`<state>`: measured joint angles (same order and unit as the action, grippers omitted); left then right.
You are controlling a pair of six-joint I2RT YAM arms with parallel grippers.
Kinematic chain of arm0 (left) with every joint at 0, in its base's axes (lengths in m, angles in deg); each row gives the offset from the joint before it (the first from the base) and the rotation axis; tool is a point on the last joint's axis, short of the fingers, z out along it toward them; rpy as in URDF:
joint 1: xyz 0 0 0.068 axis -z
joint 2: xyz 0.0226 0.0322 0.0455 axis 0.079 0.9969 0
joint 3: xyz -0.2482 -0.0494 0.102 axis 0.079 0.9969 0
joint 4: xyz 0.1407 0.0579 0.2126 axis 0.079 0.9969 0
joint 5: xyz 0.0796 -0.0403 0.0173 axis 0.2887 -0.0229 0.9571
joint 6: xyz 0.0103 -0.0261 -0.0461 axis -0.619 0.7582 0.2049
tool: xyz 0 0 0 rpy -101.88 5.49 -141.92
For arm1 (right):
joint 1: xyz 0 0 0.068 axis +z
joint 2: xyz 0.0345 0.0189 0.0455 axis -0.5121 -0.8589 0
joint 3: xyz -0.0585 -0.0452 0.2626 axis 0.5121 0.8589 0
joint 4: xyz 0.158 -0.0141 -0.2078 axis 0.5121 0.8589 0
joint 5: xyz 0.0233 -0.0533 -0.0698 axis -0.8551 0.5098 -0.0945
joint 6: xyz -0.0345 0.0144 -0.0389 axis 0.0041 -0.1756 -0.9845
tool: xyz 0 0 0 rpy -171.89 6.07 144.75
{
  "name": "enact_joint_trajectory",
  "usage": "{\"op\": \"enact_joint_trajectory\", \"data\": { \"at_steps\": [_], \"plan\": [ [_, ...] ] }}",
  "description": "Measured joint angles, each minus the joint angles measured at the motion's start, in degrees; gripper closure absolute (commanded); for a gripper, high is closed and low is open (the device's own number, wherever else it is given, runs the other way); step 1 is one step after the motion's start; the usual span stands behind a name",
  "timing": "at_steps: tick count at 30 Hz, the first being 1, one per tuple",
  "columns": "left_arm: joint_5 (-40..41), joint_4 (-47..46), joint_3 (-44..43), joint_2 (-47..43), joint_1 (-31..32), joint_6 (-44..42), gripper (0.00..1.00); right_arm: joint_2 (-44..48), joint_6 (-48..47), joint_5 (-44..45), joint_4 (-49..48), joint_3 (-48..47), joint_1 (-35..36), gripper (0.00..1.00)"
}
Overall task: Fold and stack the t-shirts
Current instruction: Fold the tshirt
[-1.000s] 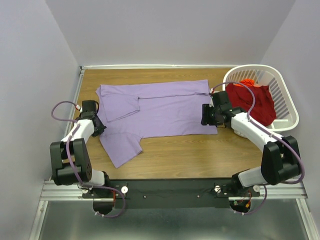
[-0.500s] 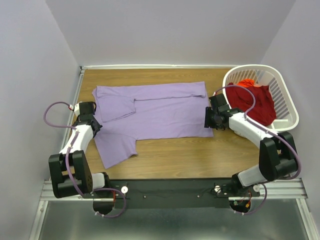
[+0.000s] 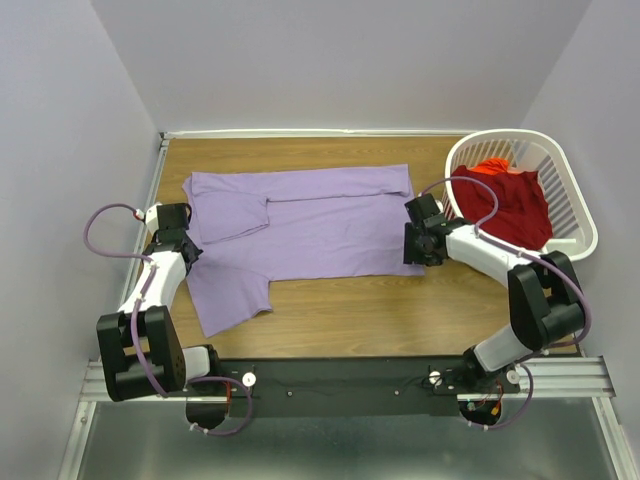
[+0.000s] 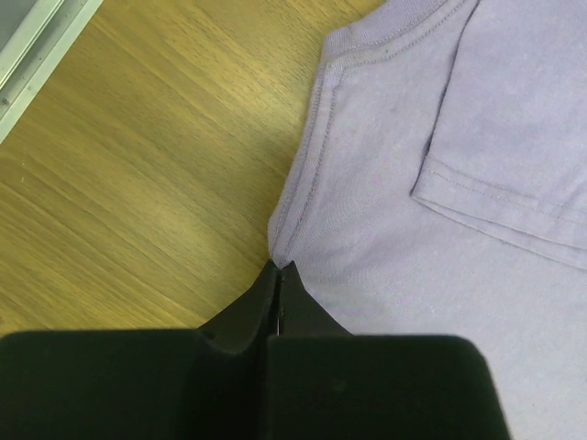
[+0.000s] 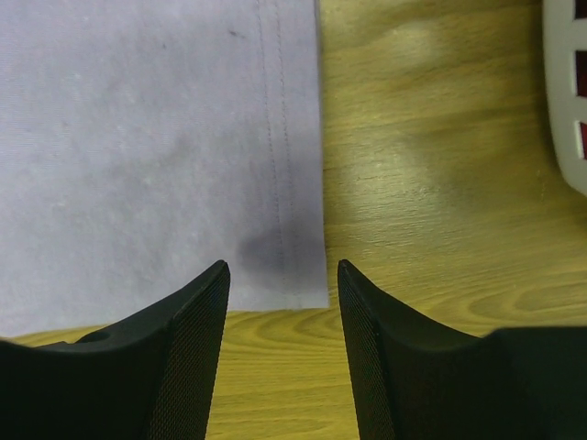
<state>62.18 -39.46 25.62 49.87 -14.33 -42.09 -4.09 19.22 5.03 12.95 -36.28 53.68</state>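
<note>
Right wrist: right jaws, released, straddle the hem corner of the lavender t-shirt (image 5: 138,137); pinch there squarely (left jaws clench its edge).

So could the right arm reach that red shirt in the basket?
Probably yes: the red shirt lies uncovered in the open basket beside that arm, and its end effector is open, holding nothing.

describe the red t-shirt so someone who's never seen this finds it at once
Find the white slatted laundry basket at the table's right edge. The deep red t-shirt lies crumpled inside it. Unlike it, the lavender t-shirt lies spread flat on the wood.
</note>
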Motion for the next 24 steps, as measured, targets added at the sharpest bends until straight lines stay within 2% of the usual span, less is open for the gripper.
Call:
{"op": "enact_joint_trajectory", "data": {
  "at_steps": [14,21,22,24],
  "plan": [
    [0.0,0.0,0.0,-0.4,0.0,0.1,1.00,-1.6,3.5,0.0,0.6,1.7,0.0,0.44],
    [0.0,0.0,0.0,-0.4,0.0,0.1,1.00,-1.8,4.8,-0.7,0.2,1.8,0.0,0.62],
    [0.0,0.0,0.0,-0.4,0.0,0.1,1.00,-1.8,5.0,-0.9,0.0,1.9,0.0,0.70],
    [0.0,0.0,0.0,-0.4,0.0,0.1,1.00,-1.8,5.1,-1.1,-0.2,1.9,0.0,0.78]
  ]
}}
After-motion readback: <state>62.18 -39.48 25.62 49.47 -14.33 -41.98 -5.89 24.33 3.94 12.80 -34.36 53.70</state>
